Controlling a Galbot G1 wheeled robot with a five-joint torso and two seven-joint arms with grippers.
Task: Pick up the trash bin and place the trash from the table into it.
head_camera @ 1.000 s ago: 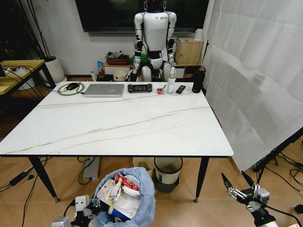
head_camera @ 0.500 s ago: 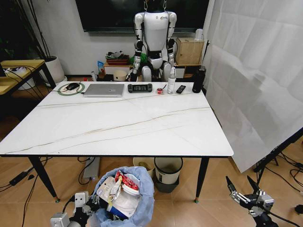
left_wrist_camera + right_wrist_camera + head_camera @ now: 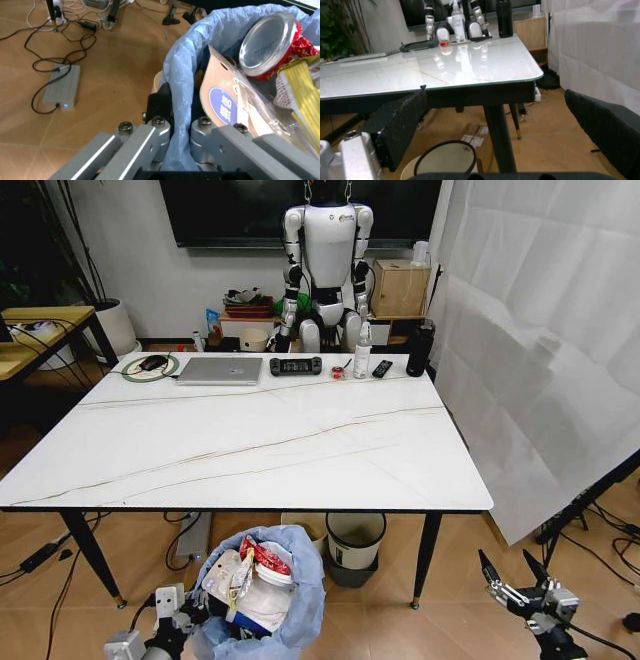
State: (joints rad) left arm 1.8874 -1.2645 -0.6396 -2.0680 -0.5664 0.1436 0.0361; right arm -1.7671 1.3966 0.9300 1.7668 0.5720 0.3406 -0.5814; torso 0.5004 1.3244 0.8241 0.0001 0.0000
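Left tool (image 3: 180, 127) low near floor in front of tabletop (image 3: 250, 440), fingers pinched on bin's rim, blue bag (image 3: 182, 75) squeezed between them. Trash bin (image 3: 300, 620) sits below tabletop's near edge, stuffed: red can (image 3: 267, 39), brown carton (image 3: 222, 97), yellow wrapper (image 3: 302, 90) (can lying on top of pile). Right tool (image 3: 516, 580) low off tabletop's right front corner, spread wide, holding nothing. Laptop (image 3: 220, 370), controller (image 3: 295, 366), black bottle (image 3: 420, 350) lined up along tabletop's far edge.
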